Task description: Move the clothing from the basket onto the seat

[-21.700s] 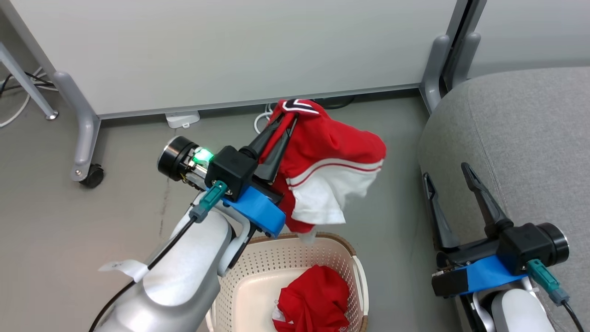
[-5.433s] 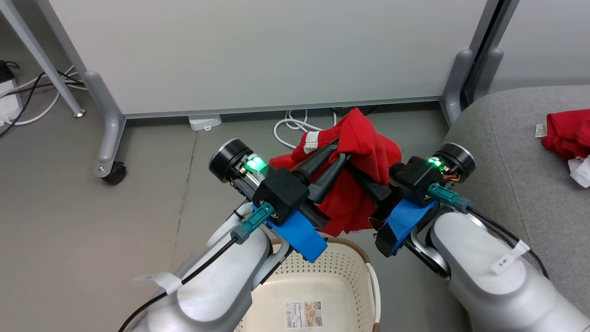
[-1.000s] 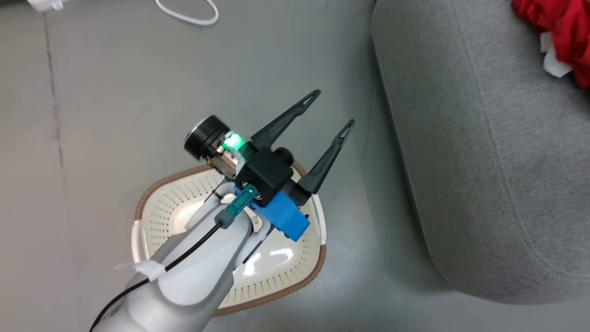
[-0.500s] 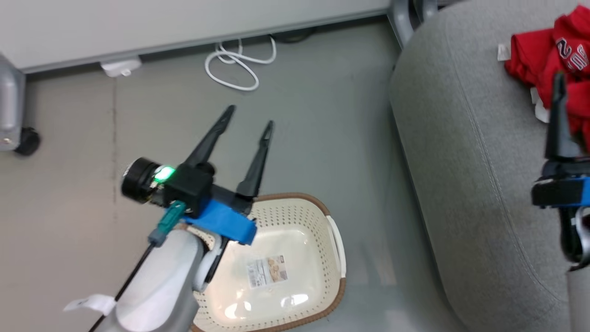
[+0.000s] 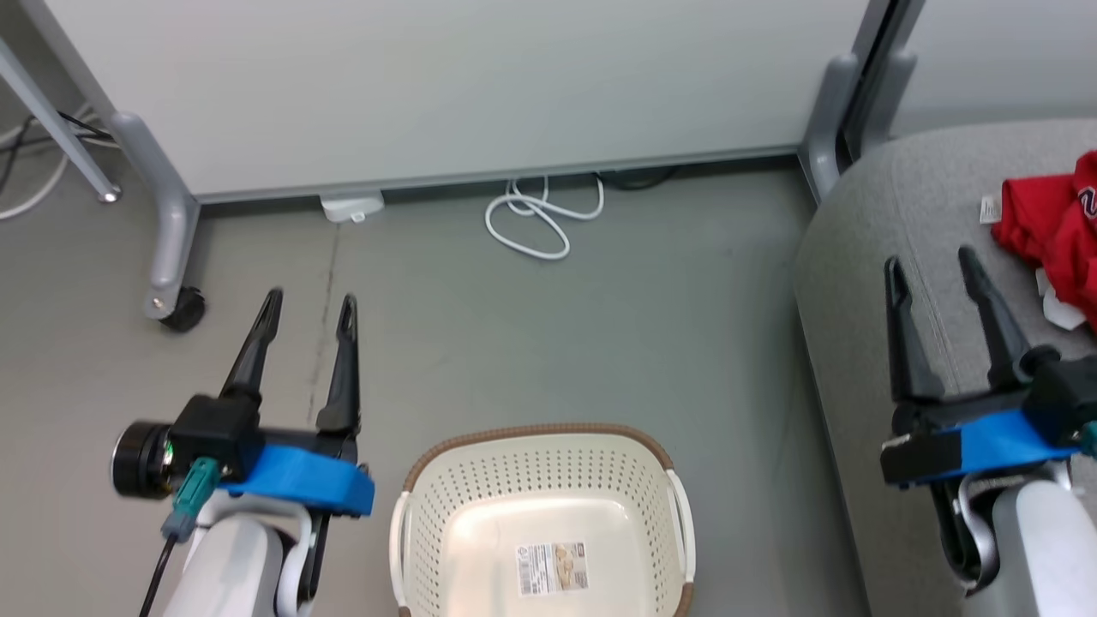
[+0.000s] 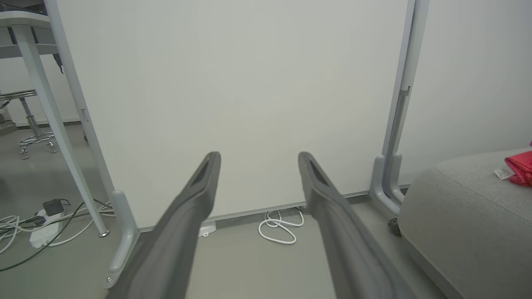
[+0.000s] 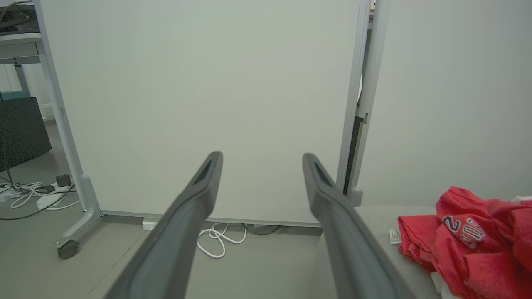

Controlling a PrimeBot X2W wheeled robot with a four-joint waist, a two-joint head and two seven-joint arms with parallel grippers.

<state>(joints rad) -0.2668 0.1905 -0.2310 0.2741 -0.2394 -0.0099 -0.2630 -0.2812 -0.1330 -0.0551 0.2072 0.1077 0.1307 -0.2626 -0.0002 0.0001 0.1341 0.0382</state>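
Clothing (image 5: 1050, 236) lies in a red heap on seat (image 5: 900, 223), at the far right of head view, cut off by the frame edge. Small white tag (image 5: 990, 208) sits at heap's left side, white lining at its near side.

Right pincer (image 5: 930, 259) hovers over seat close to its left edge, jaws released, nothing btwn them, fingers pointing to the far side. Heap lies to the right of its tips & a little beyond them, apart, no contact. Right wrist view: same heap at lower right, right of the right-hand finger, white lettering showing on a fold.

Left pincer (image 5: 309, 299) is over floor (image 5: 668, 326), left of basket (image 5: 540, 433), also released w/ nothing btwn fingers. It is well apart from clothing, w/ basket & bare floor between. Left wrist view: a bit of red at the far right edge, on seat, tag beside it.

Basket stands on floor btwn the two arms, at bottom edge of head view, near seat's left edge but apart from it. Its bottom shows a paper label (image 5: 553, 567). White cable (image 5: 536, 227) lies coiled on floor at foot of pale panel (image 5: 471, 86) beyond.
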